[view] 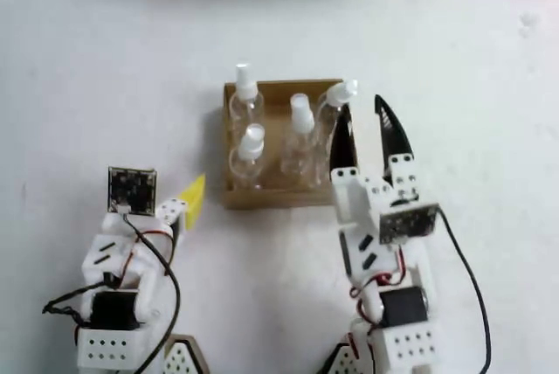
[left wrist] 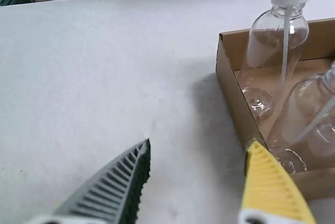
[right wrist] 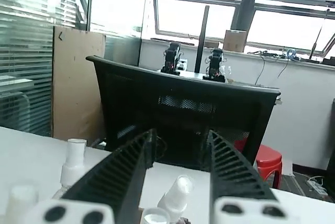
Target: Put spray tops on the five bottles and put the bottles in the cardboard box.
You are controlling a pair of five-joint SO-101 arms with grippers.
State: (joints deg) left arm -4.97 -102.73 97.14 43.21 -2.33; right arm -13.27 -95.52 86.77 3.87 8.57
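Surface (view: 105, 68): white; carries the box and both arms.
Cardboard box (view: 271, 196): low and open-topped, at the middle of the surface, ahead of the arms.
Bottles: four clear ones inside the cardboard box, each fitted with a white spray top (view: 244, 71).
Rear left bottle (view: 245, 105): upright in the far left corner.
Front left bottle (view: 249, 162): upright, just in front of the rear left bottle.
Middle bottle (view: 300, 140): upright.
Tilted bottle (view: 334, 105): leans at the right side of the box.
Right gripper (view: 367, 134): black jaws spread apart; one tip is just beside the tilted bottle, the other is outside the box.
Left gripper (left wrist: 200, 145): grey and yellow jaws spread apart, low over the surface beside the box's left front corner.
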